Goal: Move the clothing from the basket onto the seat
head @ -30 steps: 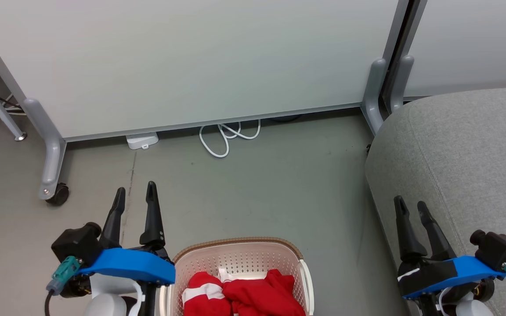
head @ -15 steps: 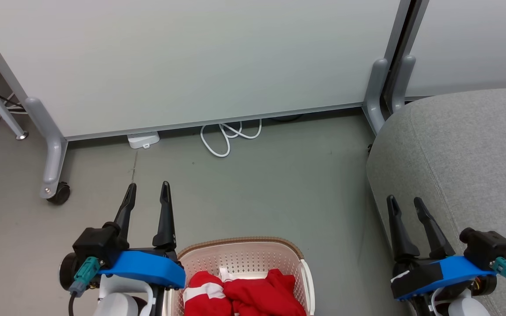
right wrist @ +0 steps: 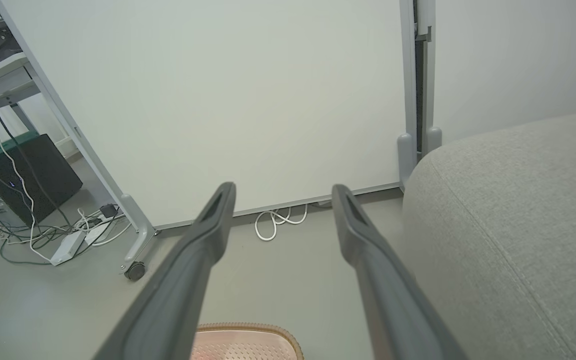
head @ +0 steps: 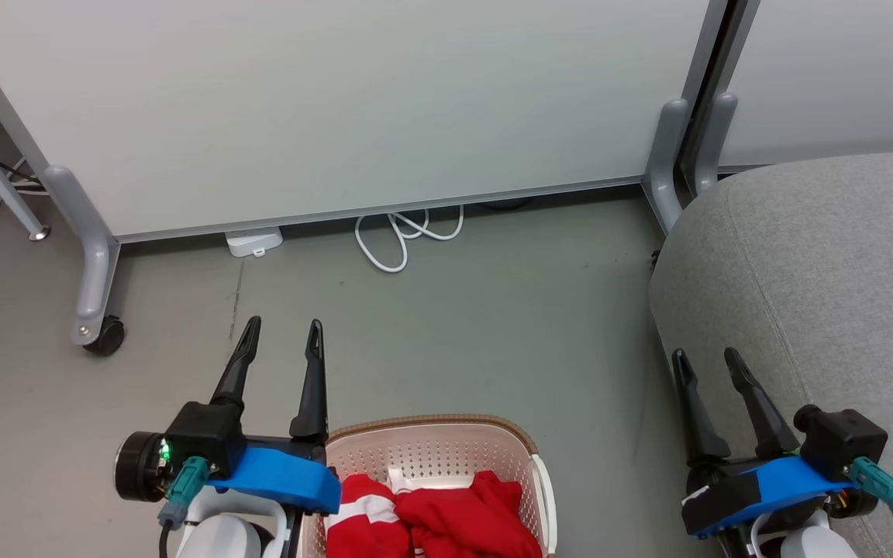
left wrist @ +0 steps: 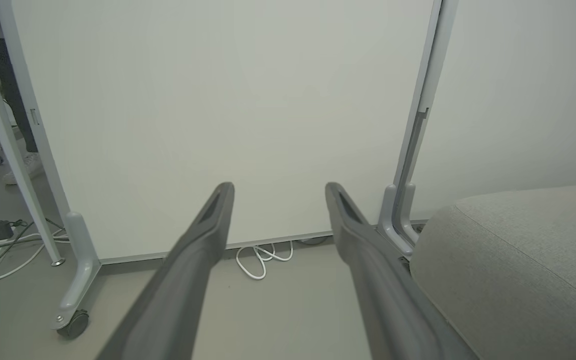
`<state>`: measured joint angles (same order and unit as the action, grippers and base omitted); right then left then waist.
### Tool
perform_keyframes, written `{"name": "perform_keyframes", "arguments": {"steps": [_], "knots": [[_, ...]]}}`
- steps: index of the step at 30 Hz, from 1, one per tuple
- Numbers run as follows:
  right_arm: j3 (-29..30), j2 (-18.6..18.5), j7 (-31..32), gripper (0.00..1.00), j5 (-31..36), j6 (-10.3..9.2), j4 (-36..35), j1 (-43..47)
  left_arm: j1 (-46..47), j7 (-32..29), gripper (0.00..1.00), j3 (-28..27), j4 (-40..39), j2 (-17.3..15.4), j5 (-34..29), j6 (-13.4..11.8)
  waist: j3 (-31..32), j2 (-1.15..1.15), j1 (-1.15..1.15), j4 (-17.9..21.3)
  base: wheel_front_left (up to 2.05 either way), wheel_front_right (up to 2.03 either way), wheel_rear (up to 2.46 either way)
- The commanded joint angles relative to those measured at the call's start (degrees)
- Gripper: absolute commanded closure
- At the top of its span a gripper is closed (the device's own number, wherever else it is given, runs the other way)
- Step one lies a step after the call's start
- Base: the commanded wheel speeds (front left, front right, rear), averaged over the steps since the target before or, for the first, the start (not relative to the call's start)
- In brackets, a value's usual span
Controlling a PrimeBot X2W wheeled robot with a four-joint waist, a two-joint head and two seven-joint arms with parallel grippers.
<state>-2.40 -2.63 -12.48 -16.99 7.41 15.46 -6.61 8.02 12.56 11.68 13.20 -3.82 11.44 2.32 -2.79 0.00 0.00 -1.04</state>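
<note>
Head view looking down on a small cream-white basket (head: 431, 457) with perforated sides and a brown braided rim, standing on a grey floor (head: 477, 325) and cut off by the lower edge of the view. Heaped inside the basket, red clothing (head: 454, 523) with white stripes. To the right of the basket, apart from it across a strip of floor, a large grey woven seat (head: 826, 271) with a rounded edge and a seam line. Just beside the basket's left rim, the left end effector (head: 284, 322): two long dark fingers spread apart with nothing between them, tips pointing away from the basket toward a white partition panel (head: 338, 101). Behind those fingers, a blue bracket (head: 284, 477) overlapping the basket's left corner in this view. Further right of the basket, at the seat's rounded edge, the right end effector (head: 704, 354), fingers parted and empty, well apart from the basket. Beyond the basket, at the foot of the panel, a looped white cable (head: 404, 236) and a small white box (head: 254, 242) on the floor. Well to the basket's left, a grey panel foot (head: 94, 263) ending in a black caster (head: 105, 337). In the left wrist view, parted fingers framing the panel and the cable. In the right wrist view, parted fingers above the basket's brown rim at the bottom edge, seat alongside.
</note>
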Motion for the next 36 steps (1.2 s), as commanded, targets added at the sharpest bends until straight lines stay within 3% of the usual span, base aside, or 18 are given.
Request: {"name": "perform_keyframes", "arguments": {"steps": [1,22,36], "knots": [[-0.16,-0.38,-0.62,0.00,1.10,0.11,-0.07,-0.86,0.86,0.47,0.00,0.21,0.02,-0.31,-1.30,0.12,-0.07,0.00,0.00,-0.02,0.00,0.00,0.00],[-1.10,-0.41,-2.83,0.00,9.55,0.13,1.40,-1.45,1.57,2.72,0.00,1.67,1.23,-0.04,-10.37,0.29,-0.75,0.00,0.00,-0.25,0.00,0.00,0.00],[-1.16,-0.40,-2.82,0.00,9.12,0.09,1.94,-1.40,1.39,2.72,0.00,1.22,2.23,0.14,-10.41,0.59,-0.63,0.00,0.00,-0.46,0.00,0.00,0.00]]}}
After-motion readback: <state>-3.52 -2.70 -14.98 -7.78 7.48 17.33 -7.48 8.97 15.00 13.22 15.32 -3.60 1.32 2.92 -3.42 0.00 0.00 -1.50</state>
